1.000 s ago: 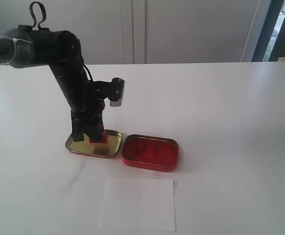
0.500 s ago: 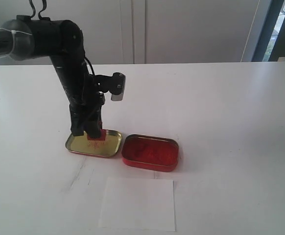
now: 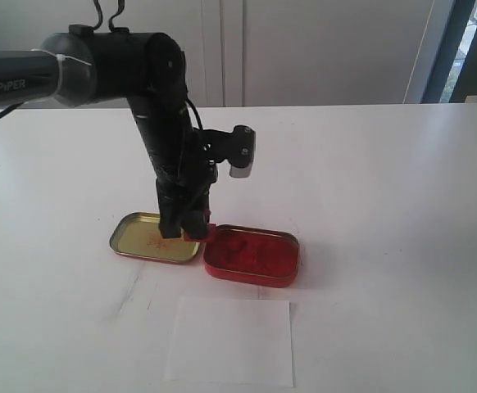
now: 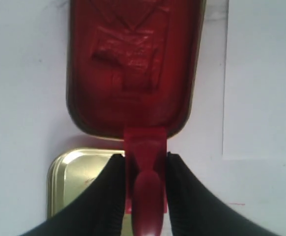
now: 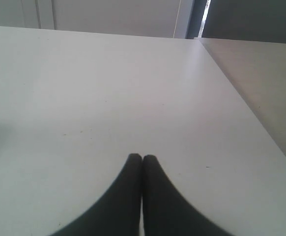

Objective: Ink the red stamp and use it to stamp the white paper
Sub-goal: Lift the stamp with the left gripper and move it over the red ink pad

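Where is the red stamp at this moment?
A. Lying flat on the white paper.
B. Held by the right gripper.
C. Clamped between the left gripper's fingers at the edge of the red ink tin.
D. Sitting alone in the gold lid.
C: the left gripper is closed on the red stamp, whose base is at the rim of the red ink tin; the gold lid and white paper hold no stamp.
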